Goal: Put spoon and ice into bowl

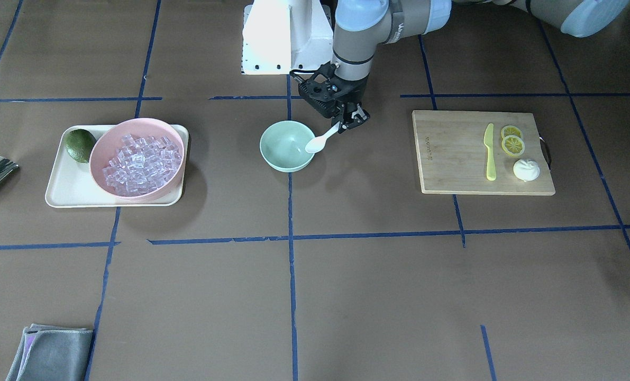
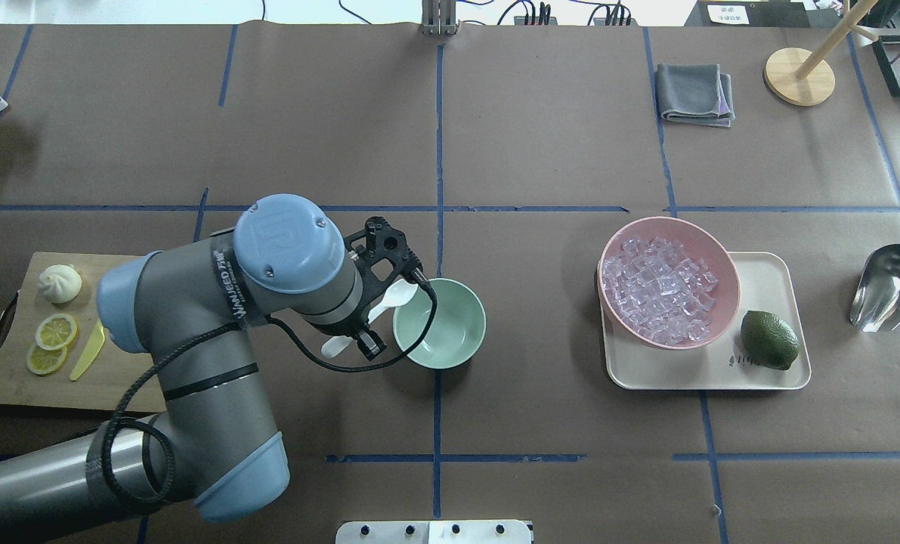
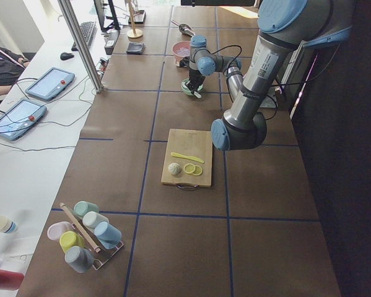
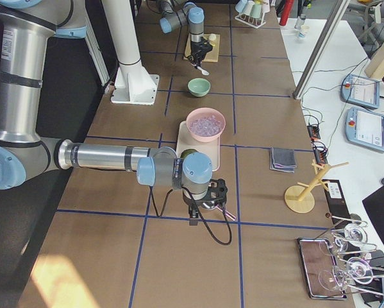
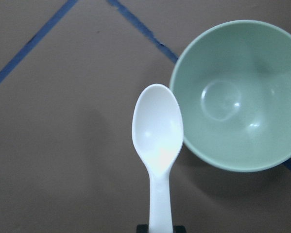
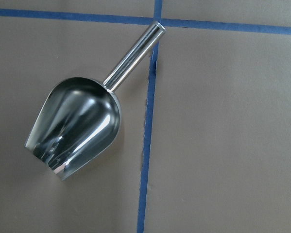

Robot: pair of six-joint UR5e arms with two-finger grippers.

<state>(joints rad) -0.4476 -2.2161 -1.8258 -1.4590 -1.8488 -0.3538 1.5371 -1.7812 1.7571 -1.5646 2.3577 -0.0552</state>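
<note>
- Your left gripper (image 1: 349, 123) is clamped on the handle of the spoon (image 1: 321, 141) (white plastic, its head tilted downward).
- You can see the spoon's head right at the rim of the green bowl (image 1: 277, 159).
- The ice (image 1: 141, 164) lies heaped in the pink bowl (image 1: 135, 126) on the tray (image 1: 61, 196), well apart from the green bowl.
- Your right gripper (image 4: 208, 204) hangs over the metal scoop (image 6: 77, 126); its fingers are apart.

Nothing is legible: lettering on the left arm's black band (image 2: 228, 281), a stamp on the cutting board (image 1: 452, 169) and a mark on the tray (image 2: 722, 372) are too small.
</note>
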